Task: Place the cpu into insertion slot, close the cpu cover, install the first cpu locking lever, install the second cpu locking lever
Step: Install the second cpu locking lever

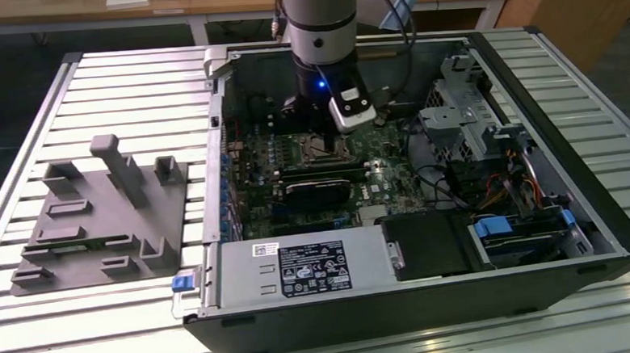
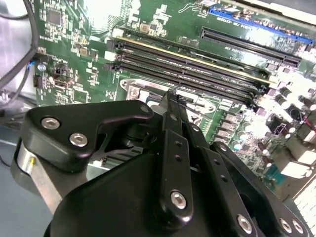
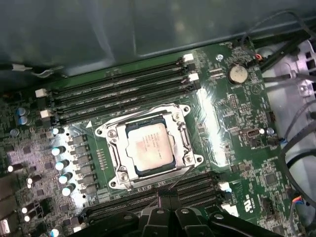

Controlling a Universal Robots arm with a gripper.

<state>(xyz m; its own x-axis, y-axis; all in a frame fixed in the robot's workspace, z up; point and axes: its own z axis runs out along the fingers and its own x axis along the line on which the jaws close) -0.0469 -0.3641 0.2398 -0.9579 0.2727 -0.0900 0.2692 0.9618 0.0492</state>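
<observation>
In the first wrist view the cpu (image 3: 149, 147) sits in the insertion slot (image 3: 183, 134) under the closed cpu cover (image 3: 114, 138). The claw (image 2: 170, 98) appears pinched closed, hiding the socket in the second wrist view.

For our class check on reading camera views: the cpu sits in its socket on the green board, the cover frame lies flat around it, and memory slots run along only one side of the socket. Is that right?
Not quite. In the first wrist view, the long black memory slots run along two opposite sides of the socket, not one. The cpu does sit in the socket, with the cover frame flat around it.
</observation>
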